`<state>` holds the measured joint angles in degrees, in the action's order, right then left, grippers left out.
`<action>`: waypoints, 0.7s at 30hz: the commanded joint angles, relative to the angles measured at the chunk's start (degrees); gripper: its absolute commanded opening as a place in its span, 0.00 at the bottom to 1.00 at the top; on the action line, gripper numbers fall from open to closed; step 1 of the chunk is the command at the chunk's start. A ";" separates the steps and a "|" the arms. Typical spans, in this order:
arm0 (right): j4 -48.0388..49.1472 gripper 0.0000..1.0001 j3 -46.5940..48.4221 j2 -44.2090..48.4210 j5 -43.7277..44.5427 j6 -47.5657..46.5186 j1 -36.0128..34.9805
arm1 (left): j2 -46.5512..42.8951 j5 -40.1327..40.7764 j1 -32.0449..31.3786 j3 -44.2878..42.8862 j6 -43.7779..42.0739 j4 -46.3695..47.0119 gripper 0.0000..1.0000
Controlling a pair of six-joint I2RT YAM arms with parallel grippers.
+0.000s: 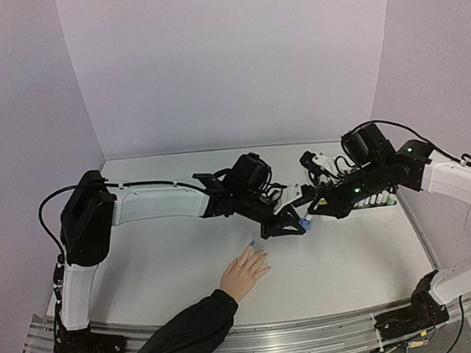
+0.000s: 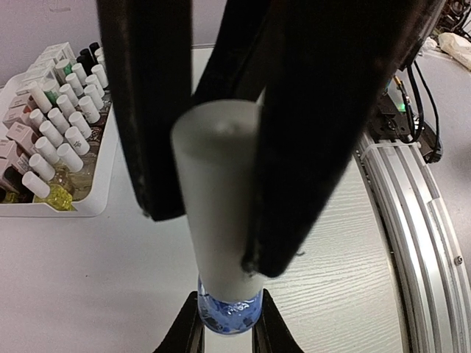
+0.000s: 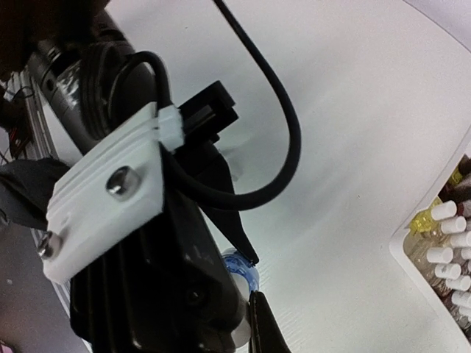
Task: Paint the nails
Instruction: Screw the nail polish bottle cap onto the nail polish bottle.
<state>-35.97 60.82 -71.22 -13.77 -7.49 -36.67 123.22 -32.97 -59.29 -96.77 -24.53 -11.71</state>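
A light-skinned hand (image 1: 244, 275) in a dark sleeve lies flat on the table, its nails (image 1: 251, 245) pointing toward the grippers; one fingertip shows blue. Above and to the right of it, my two grippers meet. My right gripper is shut on the long white cap (image 2: 217, 206) of a polish bottle. My left gripper is shut on the small blue glass bottle (image 2: 228, 312) (image 3: 244, 266) below that cap. The cap sits on the bottle. No brush is visible.
A white tray (image 2: 81, 209) (image 1: 388, 209) filled with several white-capped polish bottles (image 3: 445, 243) stands at the right, behind my right arm. The aluminium rail (image 2: 412, 243) runs along the near table edge. The person's sleeve (image 1: 181, 338) crosses that edge.
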 commanded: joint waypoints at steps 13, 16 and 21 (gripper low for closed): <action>0.53 0.04 5.40 -5.01 9.68 33.84 -2.63 | 1.73 6.63 0.05 -5.64 -0.40 7.41 0.00; 0.09 0.04 8.18 -7.19 8.59 36.84 -2.75 | 2.16 7.22 -0.15 -5.99 -0.88 6.77 0.00; -2.96 0.05 11.57 -10.16 10.38 45.49 -3.65 | 2.55 9.18 -0.22 -6.43 -1.25 6.57 0.00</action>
<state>-38.90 68.19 -78.73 -1.45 28.98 -38.08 125.52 -25.41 -58.04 -99.28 -24.06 -9.54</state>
